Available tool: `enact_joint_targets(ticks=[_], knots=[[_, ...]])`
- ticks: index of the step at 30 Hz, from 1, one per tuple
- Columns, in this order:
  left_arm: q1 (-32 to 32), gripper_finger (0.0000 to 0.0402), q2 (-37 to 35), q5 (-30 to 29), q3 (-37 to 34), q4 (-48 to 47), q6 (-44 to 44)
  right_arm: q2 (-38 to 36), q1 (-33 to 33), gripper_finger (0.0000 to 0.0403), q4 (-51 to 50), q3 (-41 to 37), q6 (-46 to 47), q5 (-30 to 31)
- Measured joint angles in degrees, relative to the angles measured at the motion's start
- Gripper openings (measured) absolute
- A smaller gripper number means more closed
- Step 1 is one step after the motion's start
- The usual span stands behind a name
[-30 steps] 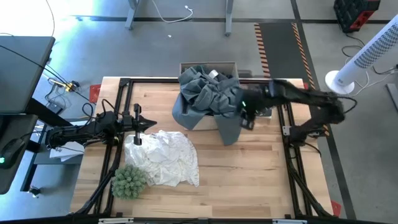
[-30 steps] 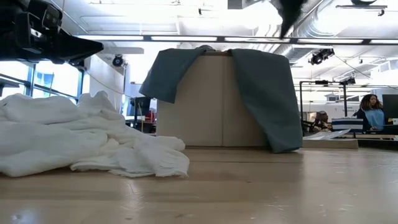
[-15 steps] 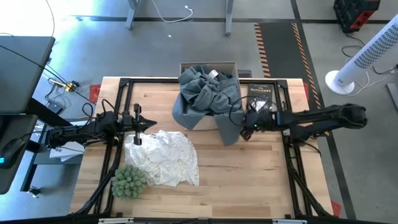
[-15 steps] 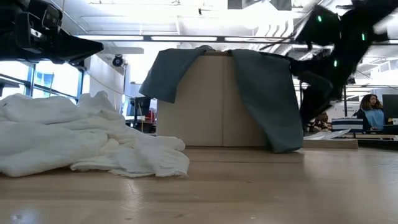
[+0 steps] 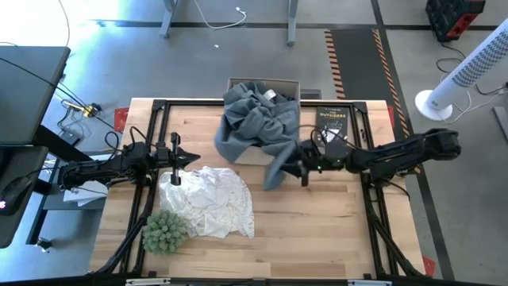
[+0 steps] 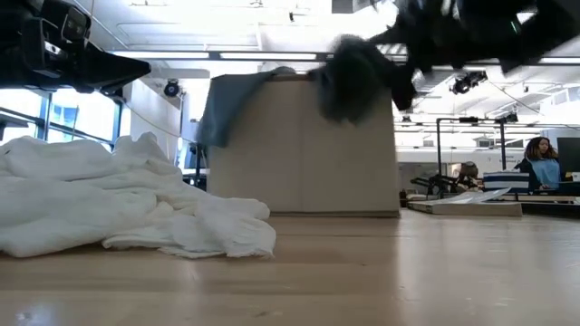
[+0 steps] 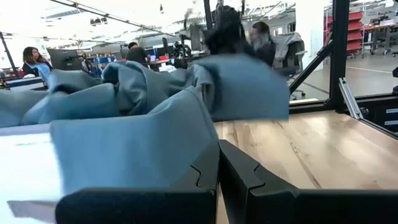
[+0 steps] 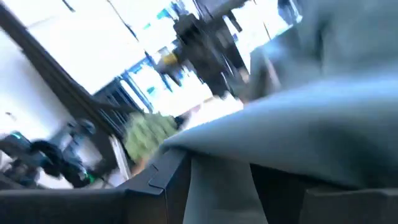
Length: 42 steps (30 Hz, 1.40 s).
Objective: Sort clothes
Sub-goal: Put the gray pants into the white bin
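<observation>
A: So, grey garment [image 5: 258, 127]: heaped on and spilling out of the cardboard box [image 5: 286, 82] at the table's far edge, one tail pulled out toward the right gripper [image 5: 292, 168]. Limp, no stiffness at all; it drapes over the box rim and folds on itself.

B: Weight?

A: Light, I'd judge. But it sags and stretches, so a pinch on one corner lifts only that corner and the rest drags. Best hold looks like a bunched fold near the middle of the mass, not the thin hanging edge.

B: Is the right gripper on it?

A: Its wrist view shows grey cloth lying across and between the dark fingers [image 8: 168, 180], and from above the tail runs straight to the fingertips. I read it as touching, not pinching, the grey garment. Snag risk: cloth may catch on the box rim and tug the box.

B: Other clothes?

A: White garment [image 5: 208, 199], crumpled on the near-left part of the table [image 5: 317, 230], just beside the spiky green plant ball [image 5: 164, 231]. Same soft, loose handling; its many wrinkles give easy ridges to grab.

B: Left arm?

A: Left gripper [image 5: 176, 163] hovers at the white garment's far-left edge, holding nothing. From its wrist view the two fingers [image 7: 239, 180] sit pressed together.

B: Anything else?

A: Black book [image 5: 332, 121] lies flat to the right of the box, beside the right arm. Not laundry.
</observation>
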Motion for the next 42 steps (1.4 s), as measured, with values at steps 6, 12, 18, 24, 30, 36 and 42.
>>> enact_joint_targets(ticks=[6,12,18,24,30,36,42], knots=[[-0.01,0.0001,0.00,0.00,-0.01,0.00,-0.02,0.81,-2.72,0.0155,-17.00,17.08,-10.69,8.58],[-0.02,0.0001,0.00,0.00,-0.01,0.00,-0.02,8.87,-9.16,0.0155,-33.35,36.57,-19.99,12.71],[0.00,0.0001,0.00,0.00,-0.01,0.00,-0.01,23.82,-14.50,0.0155,-47.23,54.47,-27.80,8.41],[-0.01,0.0001,0.00,0.00,0.01,0.00,-0.01,30.04,-11.60,0.0155,-72.44,71.29,-39.35,8.09],[-0.02,0.0001,0.00,0.00,0.00,0.00,-0.02,27.71,-1.53,0.0155,-101.40,79.40,-34.67,8.48],[-0.01,0.0001,0.00,0.00,0.01,0.00,0.00,22.42,8.13,0.0155,-115.07,70.03,-19.88,9.87],[0.00,0.0001,0.00,0.00,0.00,0.00,0.00,12.57,12.62,0.0155,-103.00,45.74,-8.41,18.26]])
